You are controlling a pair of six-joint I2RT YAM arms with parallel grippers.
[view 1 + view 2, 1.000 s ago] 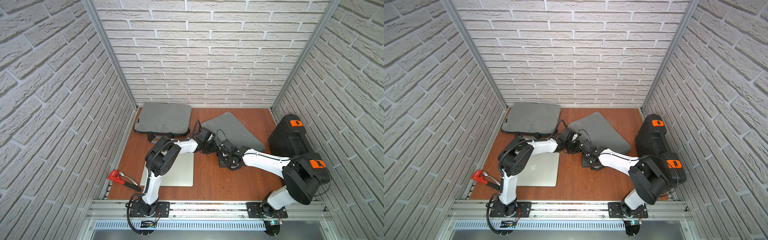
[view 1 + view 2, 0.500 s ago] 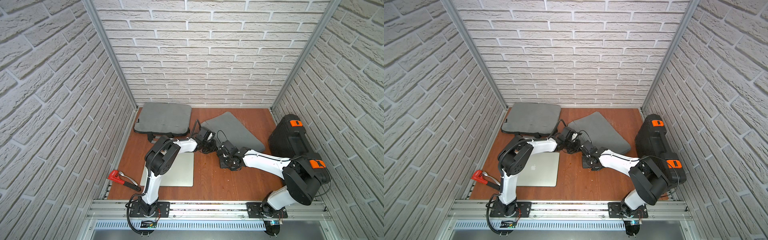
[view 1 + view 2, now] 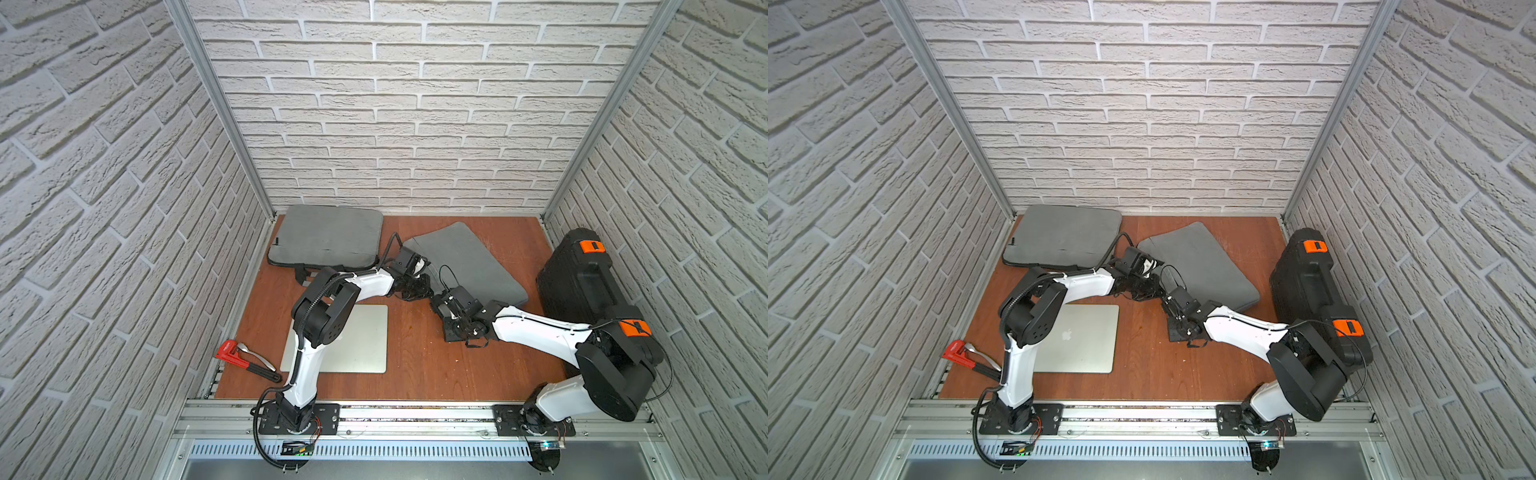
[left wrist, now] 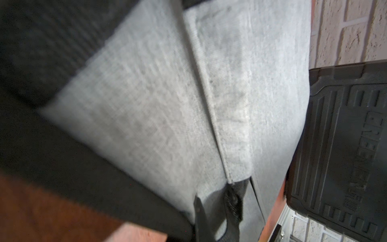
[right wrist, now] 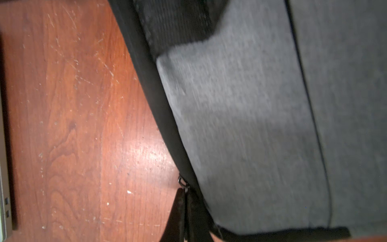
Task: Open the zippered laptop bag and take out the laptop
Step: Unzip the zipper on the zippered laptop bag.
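The grey zippered laptop bag (image 3: 465, 257) (image 3: 1200, 266) lies slanted at mid-table, with a black zipper band along its near edge (image 5: 159, 104). My left gripper (image 3: 417, 287) (image 4: 217, 209) is at the bag's left edge, by the handle, shut on a fold of its grey fabric (image 4: 146, 94). Just beside it, my right gripper (image 3: 441, 300) (image 5: 185, 201) is shut on the zipper pull, whose metal ring (image 5: 181, 181) shows at the fingertips. The bag's inside is hidden. A closed silver laptop (image 3: 357, 340) (image 3: 1084, 340) lies flat at front left, apart from the bag.
A second grey bag (image 3: 328, 237) lies at the back left. A black hard case (image 3: 582, 274) with orange latches stands close to the bag's right side. A red wrench (image 3: 232, 353) and a spoon (image 3: 257, 355) lie at the left edge. Brick walls enclose three sides.
My left gripper has closed onto the bag's left edge. Both arms stay almost where they were, and the right gripper stays shut.
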